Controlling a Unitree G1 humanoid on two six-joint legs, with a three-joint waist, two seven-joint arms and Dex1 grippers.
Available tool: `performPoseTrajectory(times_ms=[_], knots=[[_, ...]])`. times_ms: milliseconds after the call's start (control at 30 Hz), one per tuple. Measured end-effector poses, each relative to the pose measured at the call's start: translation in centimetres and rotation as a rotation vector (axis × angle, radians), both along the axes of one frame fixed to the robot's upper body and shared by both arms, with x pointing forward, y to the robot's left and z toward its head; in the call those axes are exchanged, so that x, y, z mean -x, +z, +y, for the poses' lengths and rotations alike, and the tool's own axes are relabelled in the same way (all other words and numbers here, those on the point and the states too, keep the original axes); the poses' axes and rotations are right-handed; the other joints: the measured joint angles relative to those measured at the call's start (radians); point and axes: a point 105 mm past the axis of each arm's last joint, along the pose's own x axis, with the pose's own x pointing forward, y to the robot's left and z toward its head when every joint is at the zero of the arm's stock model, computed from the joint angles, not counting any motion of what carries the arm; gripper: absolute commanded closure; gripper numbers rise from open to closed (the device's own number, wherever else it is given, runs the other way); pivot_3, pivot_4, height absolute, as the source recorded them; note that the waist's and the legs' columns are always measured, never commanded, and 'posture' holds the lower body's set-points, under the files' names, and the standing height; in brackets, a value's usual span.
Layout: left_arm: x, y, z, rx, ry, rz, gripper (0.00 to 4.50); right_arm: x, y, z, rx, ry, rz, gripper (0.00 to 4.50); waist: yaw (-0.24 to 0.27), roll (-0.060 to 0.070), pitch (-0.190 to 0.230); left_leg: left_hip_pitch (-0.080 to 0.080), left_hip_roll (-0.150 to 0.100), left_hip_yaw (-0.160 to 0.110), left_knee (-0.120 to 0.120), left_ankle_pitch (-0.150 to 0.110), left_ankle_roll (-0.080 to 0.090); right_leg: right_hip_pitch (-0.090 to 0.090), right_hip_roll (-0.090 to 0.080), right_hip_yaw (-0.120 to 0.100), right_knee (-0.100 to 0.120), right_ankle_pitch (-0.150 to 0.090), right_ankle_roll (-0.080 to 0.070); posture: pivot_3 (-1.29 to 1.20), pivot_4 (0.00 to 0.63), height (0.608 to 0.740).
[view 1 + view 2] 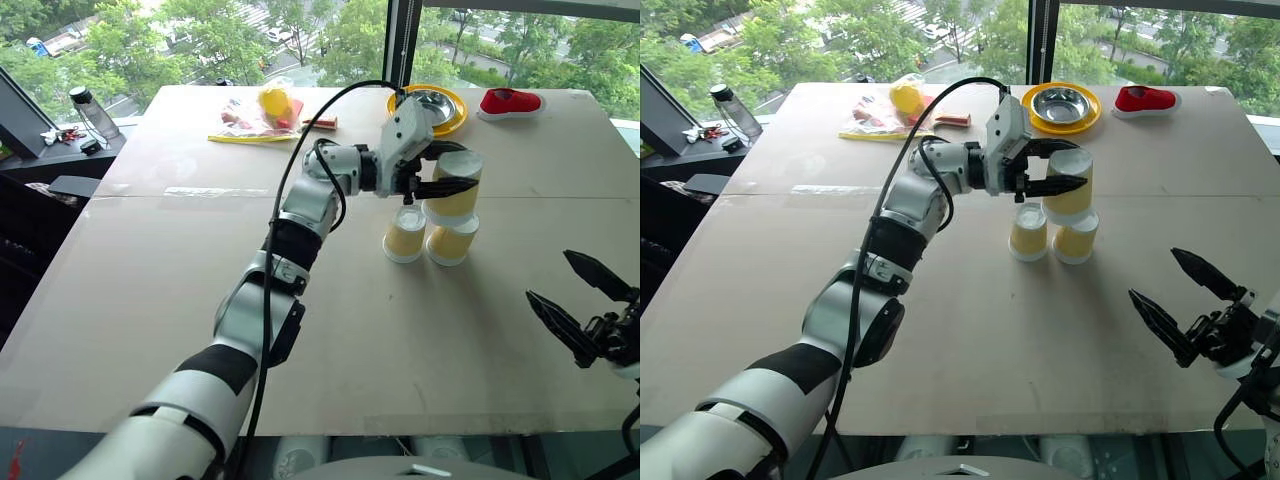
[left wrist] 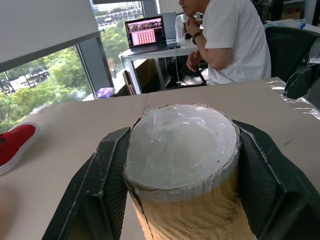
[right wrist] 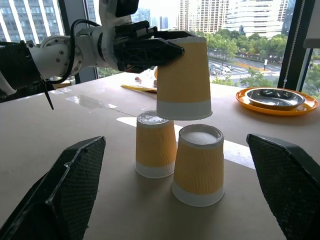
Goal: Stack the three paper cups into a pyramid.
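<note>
Two paper cups (image 1: 405,235) (image 1: 452,240) stand upside down, side by side, near the middle of the table (image 1: 180,290). The third cup (image 1: 455,195), also upside down, hangs just above them, over the gap and the right-hand cup. My left gripper (image 1: 470,168) reaches in level from the left and is shut on its upper part. In the right wrist view a thin gap shows between the held cup (image 3: 182,75) and the two standing cups (image 3: 156,145) (image 3: 199,165). My right gripper (image 1: 548,275) stays open and empty, low at the near right, apart from the cups.
A steel bowl on a yellow plate (image 1: 432,105) sits behind the cups, with a red shoe-like thing (image 1: 510,100) to its right. A clear plastic bag with yellow and red things in it lies at the far left of the table. A bottle (image 1: 92,112) stands on a side shelf. A person (image 2: 225,40) sits at a desk beyond the table.
</note>
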Motion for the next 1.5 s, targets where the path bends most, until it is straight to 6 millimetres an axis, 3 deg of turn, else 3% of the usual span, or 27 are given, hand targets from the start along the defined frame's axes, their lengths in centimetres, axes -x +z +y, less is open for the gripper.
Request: performPoseTrajectory(times_ms=[400, 433, 467, 533, 733, 867, 1000, 1100, 1167, 1200, 1267, 1333, 1400, 1500], knots=[[-0.3, -1.0, 0.1, -0.065, 0.017, 0.011, 2.13, 0.2, 0.3, 0.1, -0.015, 0.023, -0.019, 0.0, 0.0, 0.0, 0.0, 0.0, 0.0, 0.0, 0.0, 0.0, 0.0, 0.0, 0.0, 0.0, 0.0, 0.0, 0.0, 0.0, 0.15, 0.74], [-0.3, -1.0, 0.2, -0.067, 0.015, 0.014, 1.14, 0.2, 0.3, 0.2, -0.015, 0.024, -0.02, 0.0, 0.0, 0.0, 0.0, 0.0, 0.0, 0.0, 0.0, 0.0, 0.0, 0.0, 0.0, 0.0, 0.0, 0.0, 0.0, 0.0, 0.15, 0.74], [-0.3, -1.1, 0.2, -0.068, 0.014, 0.018, 0.93, 0.1, 0.4, 0.2, -0.015, 0.024, -0.022, 0.0, 0.0, 0.0, 0.0, 0.0, 0.0, 0.0, 0.0, 0.0, 0.0, 0.0, 0.0, 0.0, 0.0, 0.0, 0.0, 0.0, 0.15, 0.74], [-0.3, -1.4, 0.3, -0.073, 0.015, 0.032, 0.09, 0.1, 0.5, 0.2, -0.015, 0.026, -0.028, 0.0, 0.0, 0.0, 0.0, 0.0, 0.0, 0.0, 0.0, 0.0, 0.0, 0.0, 0.0, 0.0, 0.0, 0.0, 0.0, 0.0, 0.15, 0.74], [-0.5, -1.2, 0.4, -0.048, 0.032, 0.037, 0.09, 0.0, 0.7, 0.3, -0.015, 0.029, -0.037, 0.0, 0.0, 0.0, 0.0, 0.0, 0.0, 0.0, 0.0, 0.0, 0.0, 0.0, 0.0, 0.0, 0.0, 0.0, 0.0, 0.0, 0.15, 0.74], [0.1, 1.6, 0.5, 0.066, 0.021, -0.019, 0.09, -0.1, 0.7, 0.3, -0.015, 0.033, -0.038, 0.0, 0.001, 0.0, 0.0, 0.0, 0.0, 0.0, 0.0, 0.0, 0.0, 0.0, 0.0, 0.0, 0.0, 0.0, 0.0, 0.0, 0.15, 0.74], [1.7, 6.4, 2.0, 0.243, -0.019, -0.125, 0.09, -0.1, 0.0, 0.5, -0.02, 0.051, -0.014, 0.0, -0.002, 0.0, 0.0, 0.0, 0.001, 0.0, 0.0, 0.001, -0.002, 0.0, 0.0, 0.0, 0.001, 0.0, 0.0, 0.0, 0.15, 0.74], [3.1, 10.2, 4.7, 0.369, -0.023, -0.146, 0.09, -0.3, -1.6, 0.4, -0.008, 0.076, 0.041, 0.0, -0.003, 0.001, 0.0, 0.001, 0.001, 0.0, 0.0, 0.001, -0.002, 0.0, 0.0, 0.001, 0.001, 0.0, 0.0, 0.0, 0.15, 0.74], [3.6, 10.9, 7.4, 0.383, 0.035, -0.139, 0.09, -0.5, -2.8, 0.2, 0.005, 0.093, 0.081, 0.0, -0.006, 0.004, -0.002, 0.003, 0.002, 0.001, 0.0, 0.001, -0.002, 0.001, 0.0, 0.002, 0.001, 0.0, 0.0, 0.0, 0.15, 0.74], [3.5, 9.8, 8.6, 0.349, 0.083, -0.124, 0.09, -0.7, -3.1, 0.3, 0.012, 0.106, 0.087, 0.0, -0.009, 0.006, -0.003, 0.004, 0.002, 0.002, -0.001, 0.001, -0.002, 0.001, 0.0, 0.004, 0.001, 0.0, 0.0, 0.0, 0.15, 0.74], [3.3, 5.5, 11.7, 0.212, 0.219, -0.059, 0.09, -1.0, -3.9, 0.0, 0.028, 0.115, 0.106, 0.0, -0.02, 0.01, -0.005, 0.01, 0.002, 0.004, -0.004, 0.001, -0.002, 0.004, 0.001, 0.007, 0.001, 0.0, 0.0, 0.0, 0.15, 0.74], [3.0, -0.2, 14.8, 0.106, 0.38, 0.098, 0.09, -1.4, -5.2, -0.3, 0.065, 0.106, 0.141, 0.0, -0.02, 0.008, -0.003, 0.01, 0.005, 0.003, -0.004, 0.0, 0.0, 0.004, 0.003, 0.006, 0.002, 0.0, 0.0, 0.0, 0.15, 0.74], [4.3, -5.4, 17.5, 0.019, 0.524, 0.236, 0.09, -1.9, -6.6, -0.8, 0.113, 0.087, 0.178, 0.0, -0.02, 0.007, -0.002, 0.009, 0.007, 0.003, -0.004, 0.0, 0.0, 0.003, 0.002, 0.007, 0.002, 0.0, -0.001, 0.0, 0.15, 0.74], [7.3, -10.0, 20.3, -0.03, 0.689, 0.358, 0.09, -2.1, -8.5, -1.6, 0.143, 0.071, 0.239, 0.0, -0.011, 0.005, -0.002, 0.007, 0.006, 0.003, -0.003, 0.0, 0.0, 0.003, -0.001, 0.008, 0.001, 0.0, -0.001, 0.0, 0.15, 0.74]])
